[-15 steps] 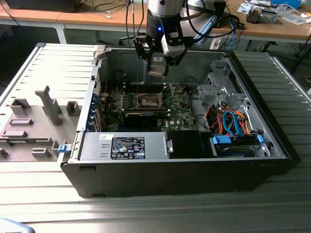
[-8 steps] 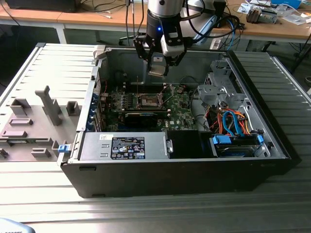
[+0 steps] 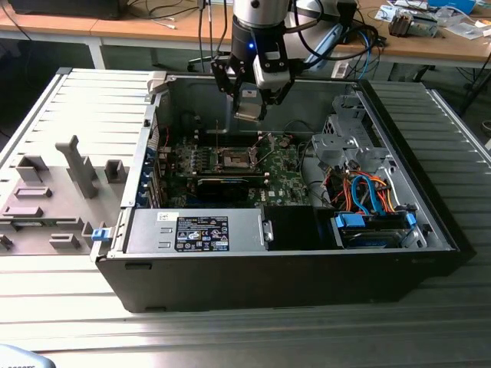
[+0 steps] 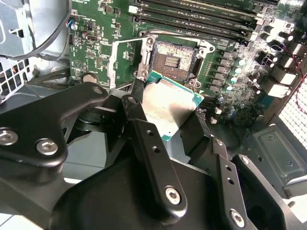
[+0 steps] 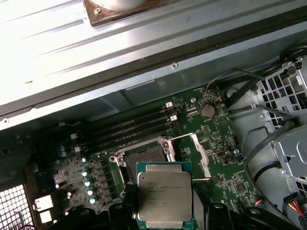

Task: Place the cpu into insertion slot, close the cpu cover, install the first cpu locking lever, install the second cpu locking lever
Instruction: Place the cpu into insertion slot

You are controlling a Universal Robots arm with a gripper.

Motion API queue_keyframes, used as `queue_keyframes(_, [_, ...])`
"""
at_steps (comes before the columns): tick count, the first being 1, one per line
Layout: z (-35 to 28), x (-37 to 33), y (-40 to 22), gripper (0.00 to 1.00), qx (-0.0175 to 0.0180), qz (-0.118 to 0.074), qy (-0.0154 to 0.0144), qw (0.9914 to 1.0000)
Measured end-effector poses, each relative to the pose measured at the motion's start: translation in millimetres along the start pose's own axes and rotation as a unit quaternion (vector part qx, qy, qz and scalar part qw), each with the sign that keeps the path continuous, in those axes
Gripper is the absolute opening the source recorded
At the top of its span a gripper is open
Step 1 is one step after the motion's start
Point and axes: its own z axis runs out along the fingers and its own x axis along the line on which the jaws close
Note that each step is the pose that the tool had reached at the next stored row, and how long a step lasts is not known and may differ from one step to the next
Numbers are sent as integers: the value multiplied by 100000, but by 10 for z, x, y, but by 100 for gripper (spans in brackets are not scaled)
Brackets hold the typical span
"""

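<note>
The gripper (image 4: 168,115) grips the cpu (image 4: 170,101) by two opposite edges, with the fingers (image 4: 144,132) closed against it. In the exterior view the cpu (image 3: 248,112) hangs above the green motherboard (image 3: 288,178) inside the open computer case (image 3: 430,215). In both wrist views the insertion slot (image 4: 171,60) is uncovered and apart from the cpu, and the cpu cover (image 5: 200,155) is swung open beside it.

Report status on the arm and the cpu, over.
Fingers shut on the cpu, above the motherboard. Insertion slot empty, cpu cover open. Nothing seen between them.
</note>
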Motion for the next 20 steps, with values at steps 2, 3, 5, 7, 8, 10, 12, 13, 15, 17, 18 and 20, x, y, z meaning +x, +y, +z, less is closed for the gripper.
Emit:
queue_keyframes(2, [4,0,0,55,-27,1326,-116,99991])
queue_keyframes(3, [5,0,-1,55,-35,1723,-152,99985])
queue_keyframes(5, [7,0,-1,55,-47,2449,-218,99970])
queue_keyframes(7, [8,0,-1,55,-49,2631,-231,99965])
queue_keyframes(8, [8,0,-1,55,-52,2708,-239,99963])
queue_keyframes(10, [8,0,-1,55,-58,2882,-255,99958])
queue_keyframes(12, [9,0,-1,55,-59,3097,-271,99952])
queue_keyframes(13, [9,0,-1,55,-60,3161,-279,99950])
queue_keyframes(15, [10,0,-1,55,-63,3302,-290,99945])
queue_keyframes(17, [11,0,-1,55,-69,3542,-311,99937])
queue_keyframes(18, [12,0,-1,55,-71,3643,-321,99933])
queue_keyframes(20, [13,0,-1,55,-72,3758,-330,99929])
